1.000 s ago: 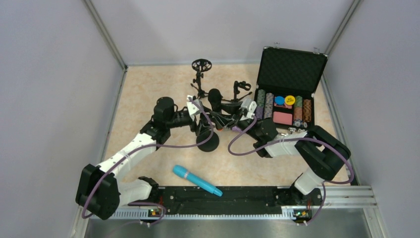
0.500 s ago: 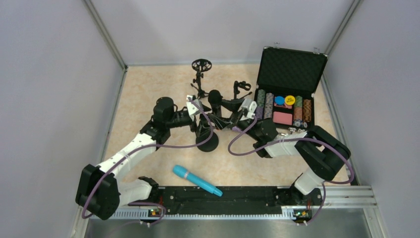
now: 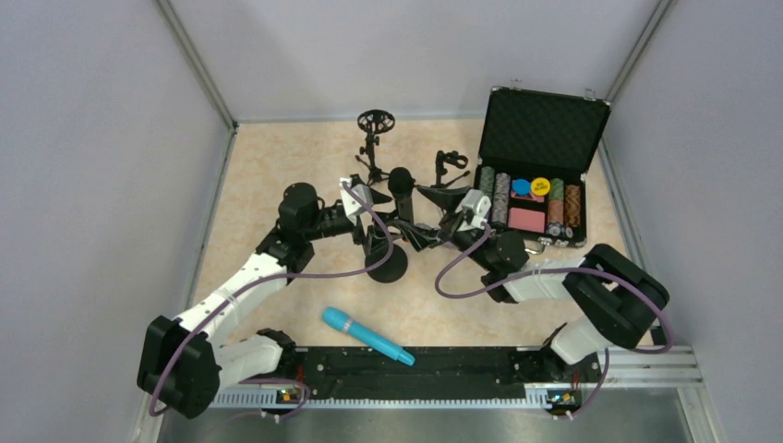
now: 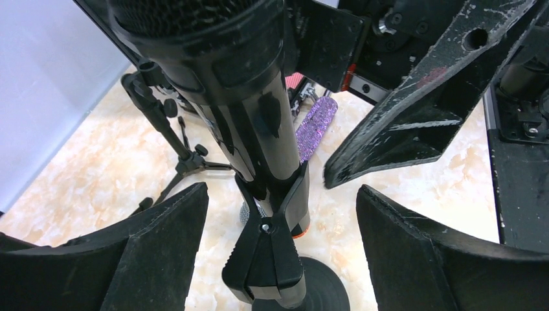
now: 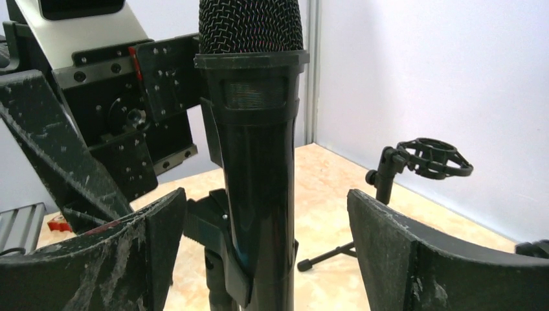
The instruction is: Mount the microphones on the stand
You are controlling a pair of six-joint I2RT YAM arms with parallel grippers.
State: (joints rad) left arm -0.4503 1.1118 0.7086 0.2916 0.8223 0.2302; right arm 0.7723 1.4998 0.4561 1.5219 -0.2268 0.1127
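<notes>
Beige marbled tabletop (image 3: 268,166) is filling the floor of a booth, with pale grey walls (image 3: 92,138) closing it in on three sides and an open chip case (image 3: 540,157) sitting at the far right. Near the middle the black microphone (image 5: 254,162) is standing upright in the clip of the stand (image 3: 388,265), its long axis vertical, mesh head pointing up and orange ring peeking out below the clip. The cyan microphone (image 3: 367,335) is lying flat near the front edge, running diagonally with its thicker end toward the far left. The purple microphone (image 4: 316,127) is lying on the table to the right of the stand, partly hidden under the right arm. The left gripper (image 4: 281,201) is gaping wide, its fingers flanking the clip and the black barrel and touching neither. The right gripper (image 5: 263,194) is facing it from the other side, spread just as wide around the same microphone, gripping nothing
</notes>
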